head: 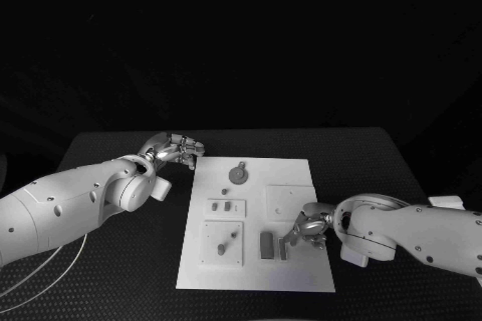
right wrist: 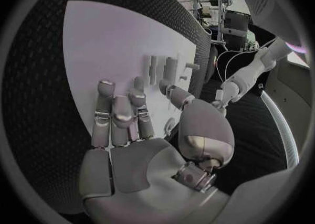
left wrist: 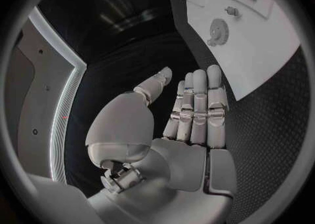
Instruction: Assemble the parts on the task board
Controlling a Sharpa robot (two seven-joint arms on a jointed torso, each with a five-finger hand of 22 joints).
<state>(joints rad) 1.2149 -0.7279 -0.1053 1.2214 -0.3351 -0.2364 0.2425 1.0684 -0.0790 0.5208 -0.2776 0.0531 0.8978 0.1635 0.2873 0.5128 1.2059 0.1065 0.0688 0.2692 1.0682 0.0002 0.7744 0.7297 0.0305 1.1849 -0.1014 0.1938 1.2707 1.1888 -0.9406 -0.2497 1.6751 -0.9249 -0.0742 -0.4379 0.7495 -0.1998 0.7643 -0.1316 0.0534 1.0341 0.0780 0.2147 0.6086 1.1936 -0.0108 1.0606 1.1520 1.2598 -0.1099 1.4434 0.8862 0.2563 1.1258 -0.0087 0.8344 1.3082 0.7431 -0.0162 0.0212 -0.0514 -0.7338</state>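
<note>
The white board [head: 291, 169] lies mid-frame in the head view, small grey parts [head: 267, 245] on its lower half. There the right hand [head: 304, 231] hangs over those parts, its grip hard to read; its wrist view shows bent, loosely parted fingers [right wrist: 122, 118] holding nothing. The left hand [head: 174, 151] sits just off the board's upper-left corner, fingers [left wrist: 199, 104] straight, side by side, empty.

White task board [head: 291, 169] lies flat mid-table, small grey parts [head: 267, 245] scattered on it

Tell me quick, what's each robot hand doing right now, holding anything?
Left robot hand: open, holding nothing, off the task board.
Right robot hand: open, holding nothing, over the task board.
</note>
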